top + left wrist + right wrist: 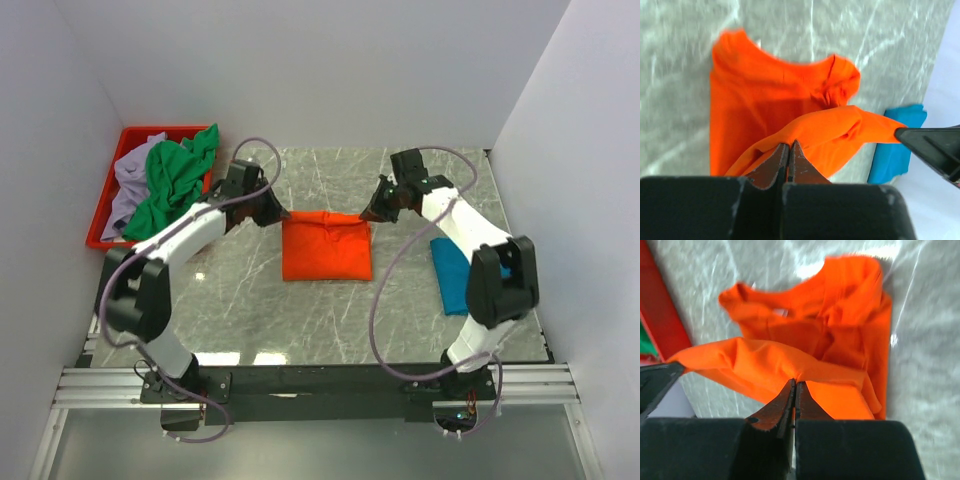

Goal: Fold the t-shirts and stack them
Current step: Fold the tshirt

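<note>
A bright orange t-shirt (326, 247) lies partly folded in the middle of the table. My left gripper (277, 213) is shut on its far left corner, and my right gripper (369, 214) is shut on its far right corner. In the left wrist view the orange cloth (805, 130) is pinched at the left gripper (788, 146) and stretches across to the other gripper's tip. In the right wrist view the same edge (770, 362) is clamped in the right gripper (794, 385). A folded teal blue t-shirt (452, 272) lies on the right. Green (172, 182) and lavender (130, 180) t-shirts are heaped at the left.
A red plastic tray (103, 202) at the far left holds the green and lavender shirts. White walls enclose the table on three sides. The marble table top (300, 310) shows in front of the orange shirt.
</note>
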`<control>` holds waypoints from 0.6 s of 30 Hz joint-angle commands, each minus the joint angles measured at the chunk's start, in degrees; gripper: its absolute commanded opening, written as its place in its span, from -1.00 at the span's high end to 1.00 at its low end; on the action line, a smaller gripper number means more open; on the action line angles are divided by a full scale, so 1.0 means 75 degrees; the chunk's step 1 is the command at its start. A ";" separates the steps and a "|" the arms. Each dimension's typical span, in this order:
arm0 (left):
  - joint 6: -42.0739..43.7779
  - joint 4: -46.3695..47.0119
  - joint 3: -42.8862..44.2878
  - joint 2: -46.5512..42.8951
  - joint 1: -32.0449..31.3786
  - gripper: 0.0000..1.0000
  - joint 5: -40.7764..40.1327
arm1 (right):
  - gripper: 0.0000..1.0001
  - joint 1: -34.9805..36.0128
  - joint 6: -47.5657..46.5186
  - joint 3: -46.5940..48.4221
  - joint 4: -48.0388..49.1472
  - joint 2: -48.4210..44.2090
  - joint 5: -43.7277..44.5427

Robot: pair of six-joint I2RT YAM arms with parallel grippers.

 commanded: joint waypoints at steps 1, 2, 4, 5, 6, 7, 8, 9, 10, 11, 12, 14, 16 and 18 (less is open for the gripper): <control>0.0343 0.0136 0.1086 0.0797 0.0362 0.99 0.0395 | 1.00 -0.0250 0.0037 0.0708 0.0303 0.0613 -0.0212; 0.0437 0.0101 0.1264 0.0997 0.0433 0.99 0.0395 | 1.00 -0.0285 0.0038 0.0825 0.0339 0.0986 -0.0235; 0.0496 0.0193 0.1627 0.1547 0.0620 0.99 0.0570 | 1.00 -0.0390 0.0038 0.1222 0.0304 0.1374 -0.0306; 0.0577 0.0252 0.1734 0.1723 0.0679 0.99 0.0675 | 1.00 -0.0426 0.0038 0.1341 0.0281 0.1678 -0.0271; 0.0625 0.0264 0.1874 0.2096 0.0726 0.99 0.0804 | 1.00 -0.0461 0.0049 0.1470 0.0292 0.1832 -0.0271; 0.0671 0.0195 0.2177 0.2297 0.0819 0.99 0.0840 | 1.00 -0.0566 0.0073 0.1529 0.0350 0.1961 -0.0329; 0.0741 0.0171 0.2296 0.2485 0.0867 0.99 0.0898 | 1.00 -0.0625 0.0084 0.1588 0.0397 0.2183 -0.0376; 0.0777 0.0205 0.2378 0.2777 0.0902 0.99 0.0992 | 1.00 -0.0660 0.0108 0.1646 0.0433 0.2301 -0.0423; 0.0824 0.0229 0.2530 0.2919 0.0972 0.99 0.1155 | 1.00 -0.0742 0.0096 0.1856 0.0421 0.2418 -0.0481; 0.0905 0.0252 0.2624 0.3048 0.1008 0.98 0.1203 | 1.00 -0.0789 0.0096 0.1974 0.0386 0.2640 -0.0505; 0.0941 0.0253 0.2799 0.3235 0.1043 0.96 0.1285 | 1.00 -0.0813 0.0096 0.2161 0.0363 0.2723 -0.0482; 0.1035 0.0195 0.2964 0.3377 0.1137 0.78 0.1380 | 1.00 -0.0964 0.0096 0.2314 0.0328 0.2888 -0.0435; 0.1082 0.0182 0.3140 0.3483 0.1230 0.64 0.1496 | 0.98 -0.1093 0.0178 0.2455 0.0385 0.3028 -0.0563; 0.1059 0.0147 0.3257 0.3495 0.1324 0.41 0.1590 | 0.79 -0.1199 0.0155 0.2746 0.0293 0.3110 -0.0681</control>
